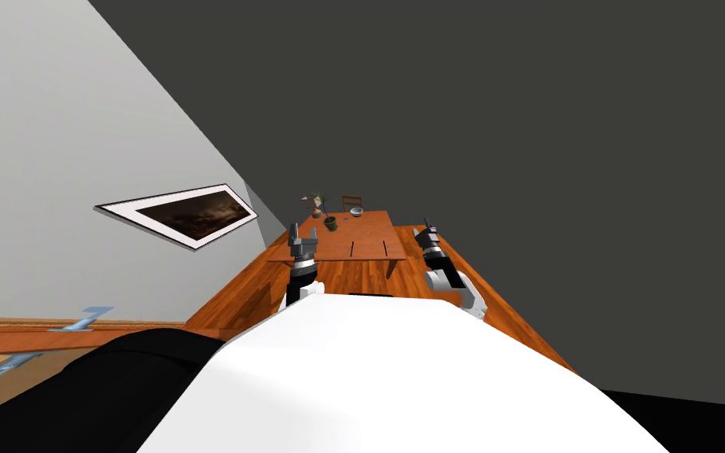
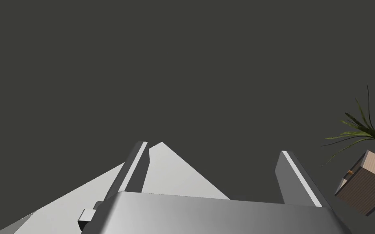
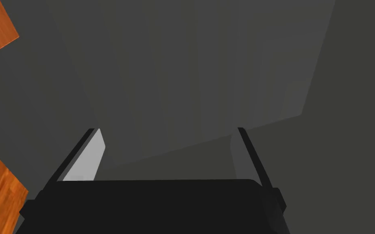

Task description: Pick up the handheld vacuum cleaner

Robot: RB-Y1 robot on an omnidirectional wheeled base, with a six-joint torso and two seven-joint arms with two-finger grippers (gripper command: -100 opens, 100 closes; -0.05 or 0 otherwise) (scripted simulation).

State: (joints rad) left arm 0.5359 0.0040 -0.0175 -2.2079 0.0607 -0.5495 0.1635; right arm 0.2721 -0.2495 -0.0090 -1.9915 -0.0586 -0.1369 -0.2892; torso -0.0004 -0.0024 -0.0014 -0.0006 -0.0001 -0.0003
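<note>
Left hand (image 1: 303,234) and right hand (image 1: 430,230) both released, fingers apart, near a wooden surface (image 1: 369,245). On it: potted plant (image 1: 330,223), bowl (image 1: 356,211). Chair (image 1: 351,201) behind.

Left jaws, wrist view: the body block reads as light brushed grey with a rounded upper edge, and a small square lug (image 2: 87,218) juts from one side. Its two fingers (image 2: 135,167) are thin mid-grey blades, each with a paler strip along one edge. In the head view the same unit is grey on a dark collar. Behind it my left forearm (image 1: 299,285) is black, then white.

Right jaws, wrist view: the body block is matte and near black, with rounded corners. Of its fingers (image 3: 86,160), one shows a light grey face, the other a thin dark edge. My right forearm (image 1: 452,281) has a black wrist section, then a white and light grey casing.
</note>
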